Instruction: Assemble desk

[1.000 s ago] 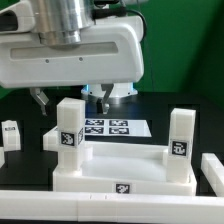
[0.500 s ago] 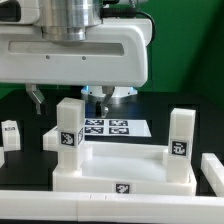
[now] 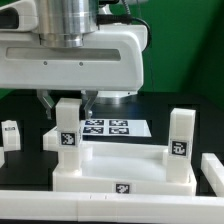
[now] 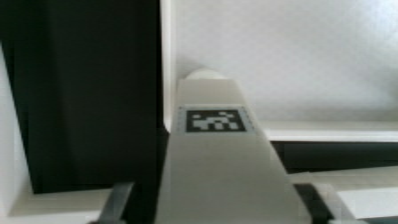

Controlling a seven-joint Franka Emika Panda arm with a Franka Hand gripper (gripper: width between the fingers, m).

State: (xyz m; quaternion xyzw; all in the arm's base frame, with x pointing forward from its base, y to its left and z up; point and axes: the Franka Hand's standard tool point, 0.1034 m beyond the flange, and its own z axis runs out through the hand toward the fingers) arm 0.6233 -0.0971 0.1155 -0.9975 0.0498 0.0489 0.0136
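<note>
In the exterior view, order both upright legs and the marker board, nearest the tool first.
1. Upright leg at exterior view's left, under the tool.
2. Marker board, centre, lying flat.
3. Upright leg at exterior view's right.

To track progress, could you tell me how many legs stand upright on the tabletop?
2: one leg at the exterior view's left, beneath the gripper; another at its right. More may be hidden.
</note>
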